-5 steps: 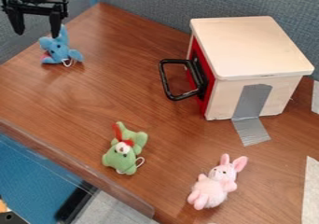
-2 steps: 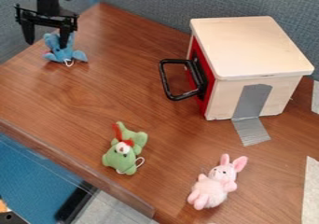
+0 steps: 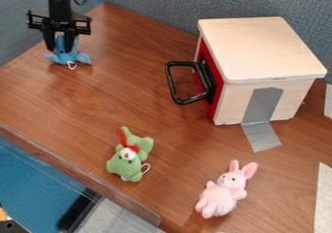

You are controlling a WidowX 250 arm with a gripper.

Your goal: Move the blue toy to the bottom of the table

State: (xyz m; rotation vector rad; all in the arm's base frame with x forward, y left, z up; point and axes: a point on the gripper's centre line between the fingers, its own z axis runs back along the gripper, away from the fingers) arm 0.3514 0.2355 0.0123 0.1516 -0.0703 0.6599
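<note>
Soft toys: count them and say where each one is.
3: the blue toy at the upper left, below the gripper; the green toy, lower left; the pink toy, bottom right of centre. The box could hide more.

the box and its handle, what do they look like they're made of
The box looks like wood with a smooth matte finish, going by its pale, even panels and rounded lid corners; painted board is possible. Its handle is black with a slight gloss along the bar, so plastic or coated metal; the look doesn't settle which.
</note>
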